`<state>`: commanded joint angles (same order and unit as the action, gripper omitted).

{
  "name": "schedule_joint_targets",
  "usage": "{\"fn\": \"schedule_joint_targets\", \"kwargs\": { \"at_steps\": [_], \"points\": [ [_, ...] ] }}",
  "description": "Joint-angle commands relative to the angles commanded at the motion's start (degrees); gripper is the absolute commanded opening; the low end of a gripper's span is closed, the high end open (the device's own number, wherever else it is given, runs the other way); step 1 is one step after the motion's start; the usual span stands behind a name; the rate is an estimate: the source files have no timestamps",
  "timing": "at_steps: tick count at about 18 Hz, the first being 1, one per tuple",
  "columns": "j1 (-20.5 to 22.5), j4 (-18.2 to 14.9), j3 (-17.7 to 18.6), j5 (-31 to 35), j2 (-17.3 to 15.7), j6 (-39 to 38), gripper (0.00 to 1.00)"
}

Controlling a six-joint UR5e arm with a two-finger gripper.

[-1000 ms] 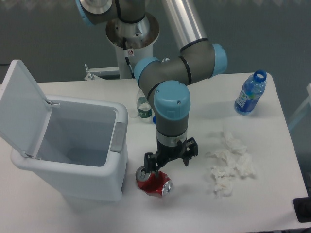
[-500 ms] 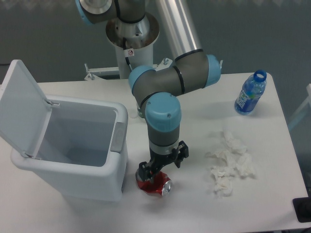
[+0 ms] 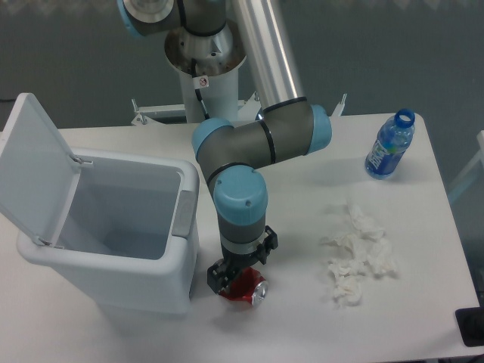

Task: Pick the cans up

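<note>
Hovering: tool (image 3: 231,278) low over red can (image 3: 246,290) | jaw state: cannot tell | beside bin (image 3: 113,227)

grey arm (image 3: 261,144) w/ light-blue joint caps; silver tube link; black gripper (image 3: 236,274); small warning sticker on base

On the table (image 3: 318,325) we find the open bin (image 3: 113,234) at the left, its lid (image 3: 34,166) standing up on its left side. Just right of the bin's near corner lies the can (image 3: 248,290), on its side, with the tool (image 3: 231,278) directly over it. Right of the can, apart from it, sits a heap of tissue (image 3: 357,253). At the far right corner stands the plastic bottle (image 3: 390,144). The arm's base (image 3: 206,57) rises behind the table's far edge.
</note>
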<state>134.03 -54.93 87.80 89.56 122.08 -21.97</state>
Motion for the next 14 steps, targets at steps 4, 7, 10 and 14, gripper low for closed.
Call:
{"fn": "schedule_joint_targets", "kwargs": {
  "at_steps": [4,7,10,14],
  "points": [
    [-1.14,-0.09,0.09,-0.26,0.09,-0.88,1.00],
    [-1.40,0.00,-0.17,-0.79,0.00,-1.06,1.00],
    [-1.76,0.00,-0.09,-0.79,1.32,-1.06,1.00],
    [-1.84,0.00,-0.26,-0.97,1.23,-0.97,1.00]
  ]
}}
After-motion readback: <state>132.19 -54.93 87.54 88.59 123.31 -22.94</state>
